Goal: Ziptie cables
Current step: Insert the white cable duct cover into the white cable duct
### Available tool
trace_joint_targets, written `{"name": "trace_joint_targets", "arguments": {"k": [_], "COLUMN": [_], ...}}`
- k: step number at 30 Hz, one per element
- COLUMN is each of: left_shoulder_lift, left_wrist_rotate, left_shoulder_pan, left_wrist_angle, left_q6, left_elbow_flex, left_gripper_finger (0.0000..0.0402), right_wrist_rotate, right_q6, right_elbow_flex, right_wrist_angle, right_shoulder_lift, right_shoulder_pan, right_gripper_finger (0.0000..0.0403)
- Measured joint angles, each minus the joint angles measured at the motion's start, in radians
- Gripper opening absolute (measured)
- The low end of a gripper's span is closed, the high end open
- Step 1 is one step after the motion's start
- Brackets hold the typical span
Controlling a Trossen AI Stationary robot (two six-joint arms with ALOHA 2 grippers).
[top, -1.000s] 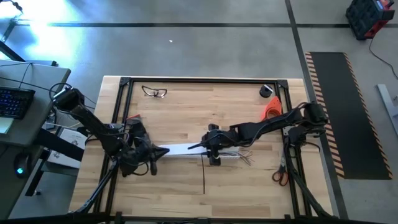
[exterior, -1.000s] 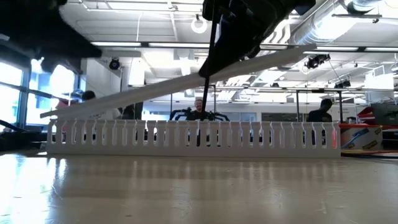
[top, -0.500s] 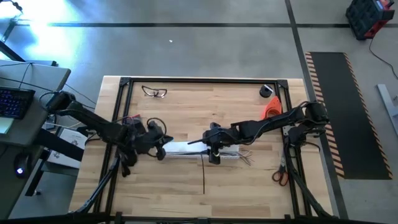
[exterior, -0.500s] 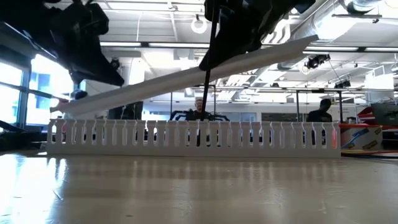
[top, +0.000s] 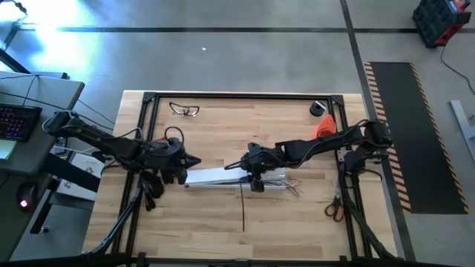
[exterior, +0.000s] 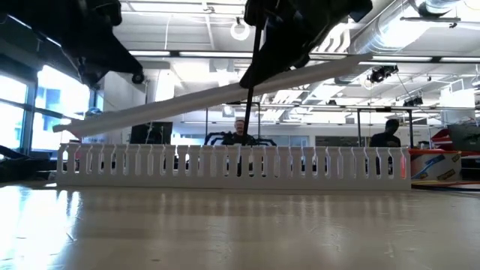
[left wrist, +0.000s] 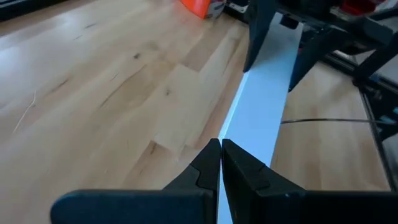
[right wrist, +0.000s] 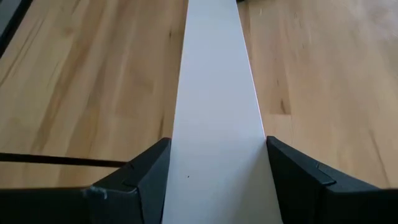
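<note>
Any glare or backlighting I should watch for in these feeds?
High view: strong glare on the floor, off the table. Low view: ceiling lights and window backlight both arms into silhouettes. Right wrist view: white cover evenly lit, no glare.

Thin grey-brown cables (top: 286,185) mostly hidden under the right arm and flat white plastic lid strip (top: 215,177), thin straight dark ziptie (top: 243,215) too small for detail, low view cuts off both arms above.
</note>
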Motion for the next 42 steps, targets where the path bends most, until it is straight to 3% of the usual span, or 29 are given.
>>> {"name": "trace_joint_targets", "arguments": {"k": [15,33,42], "left_shoulder_lift": [-0.025,-0.018,0.062], "left_wrist_rotate": [0.028,0.016,0.044], "left_shoulder_pan": [-0.028,-0.096,-0.096], "left_wrist_angle": [0.174,0.223,0.297], "left_q6": [-0.08,-0.062,-0.055], "left_elbow_flex": [-0.202,-0.206,-0.206], "left_gripper_finger": [0.0,0.0,0.0], "right_wrist_rotate": [-0.043,-0.045,-0.045], "right_q6": [0.03,0.022,0.016], "right_elbow_flex": [0.0,0.0,0.0], "right_wrist_angle": [-0.023,-0.018,-0.026], "right_shoulder_lift": [0.017,0.018,0.018], "right_shoulder_pan": [-0.026,-0.015,-0.008], "right_gripper_finger": [0.0205,0.0205,0.0205]}}
